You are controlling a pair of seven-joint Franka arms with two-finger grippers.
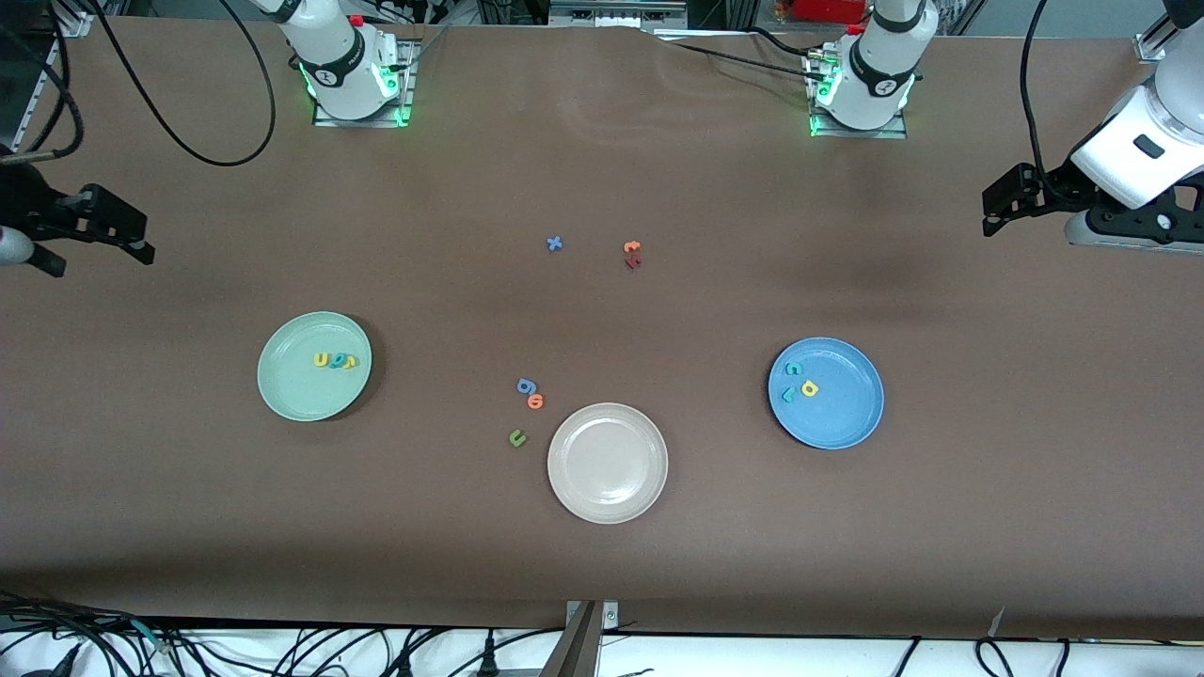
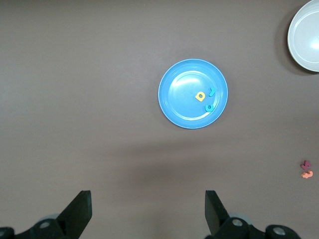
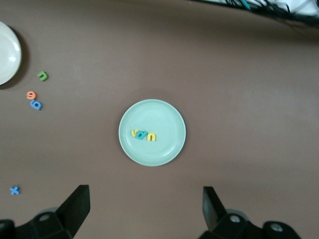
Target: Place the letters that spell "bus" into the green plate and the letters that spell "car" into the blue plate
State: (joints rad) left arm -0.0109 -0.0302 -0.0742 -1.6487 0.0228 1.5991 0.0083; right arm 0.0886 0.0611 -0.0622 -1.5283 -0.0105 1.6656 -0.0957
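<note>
Front view showed a brown worktop (image 1: 602, 188) with three plates on it. The green plate (image 1: 282, 395) sat toward the right arm's end. Three tiny letters lay in it, touching in a row: a yellow u (image 1: 322, 359), a teal b (image 1: 335, 361) and a yellow s (image 1: 349, 362). The blue plate (image 1: 847, 414) sat toward the left arm's end. It held a teal c (image 1: 793, 369), a yellow a (image 1: 809, 387) and a teal r (image 1: 788, 395), close together just off the plate's middle.

A beige plate (image 1: 608, 463) sat between the two, nearer to the front camera, with nothing in it. Just beside it on the worktop lay a blue g (image 1: 525, 385), an orange letter (image 1: 536, 401) and a green u (image 1: 516, 438). Farther from the front camera lay a blue x (image 1: 554, 244), and near it an orange t (image 1: 632, 247) touching a dark red letter (image 1: 632, 262).

The left tool (image 1: 997, 202) hung over bare worktop at the left arm's end. Its fingers (image 2: 79, 211) were wide apart and held nothing. The right tool (image 1: 141, 240) hung over bare worktop at the right arm's end. Its fingers (image 3: 77, 206) were wide apart too, and held nothing.
</note>
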